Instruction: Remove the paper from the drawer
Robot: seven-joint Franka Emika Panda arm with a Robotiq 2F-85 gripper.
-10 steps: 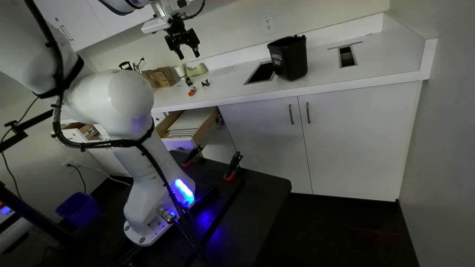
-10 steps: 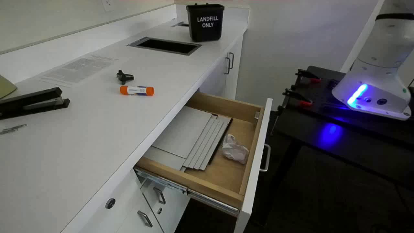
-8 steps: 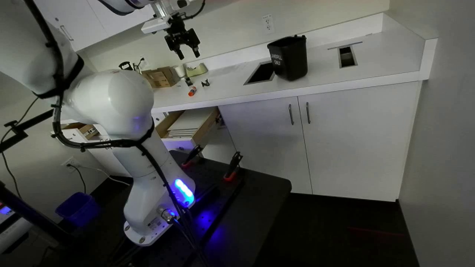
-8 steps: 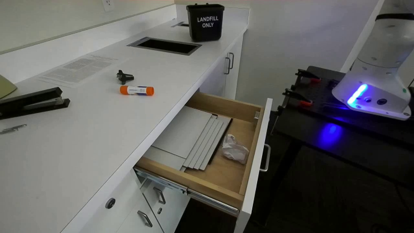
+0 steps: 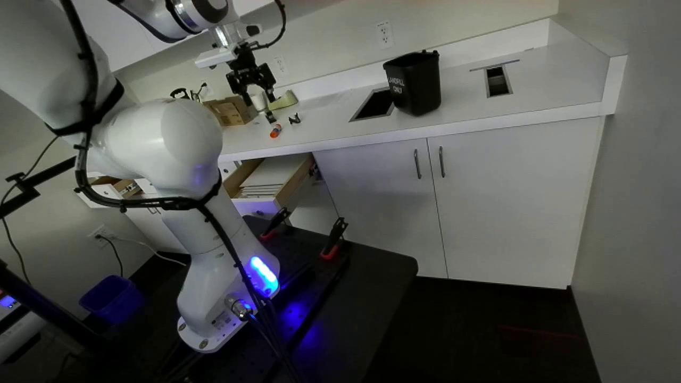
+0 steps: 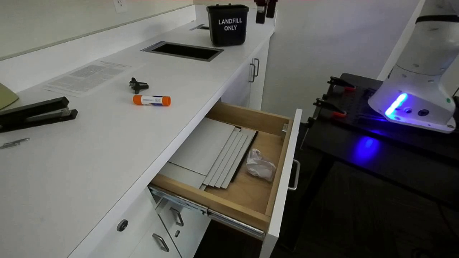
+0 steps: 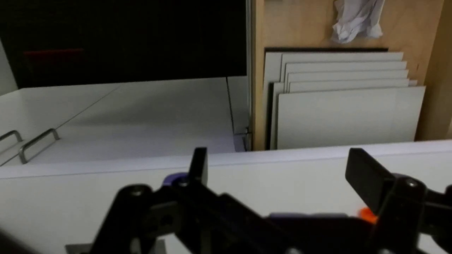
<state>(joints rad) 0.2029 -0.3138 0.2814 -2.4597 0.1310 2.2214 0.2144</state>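
Observation:
The drawer stands open, with a tan wooden inside (image 6: 247, 199) and a white front; it also shows in an exterior view (image 5: 291, 189) and in the wrist view (image 7: 300, 26). A crumpled white paper (image 6: 260, 166) lies on the drawer floor near the front; it shows at the top of the wrist view (image 7: 358, 21). My gripper (image 5: 260, 99) is above the counter, well above the drawer, its fingers pointing down. Its fingertips also show at the top of an exterior view (image 6: 266, 17). In the wrist view the gripper (image 7: 277, 155) is open, with nothing between its fingers.
Flat white panels (image 6: 204, 143) are stacked in the drawer's back part. On the counter (image 6: 107, 161) are a glue stick (image 6: 151, 100), a small black part (image 6: 138, 86), a stapler (image 6: 36, 113) and a black landfill bin (image 6: 228, 25). A cardboard box (image 5: 229, 110) stands behind my gripper.
My gripper has moved down and slightly left in an exterior view, and its fingertips have come into the top of an exterior view. The drawer and paper have not moved.

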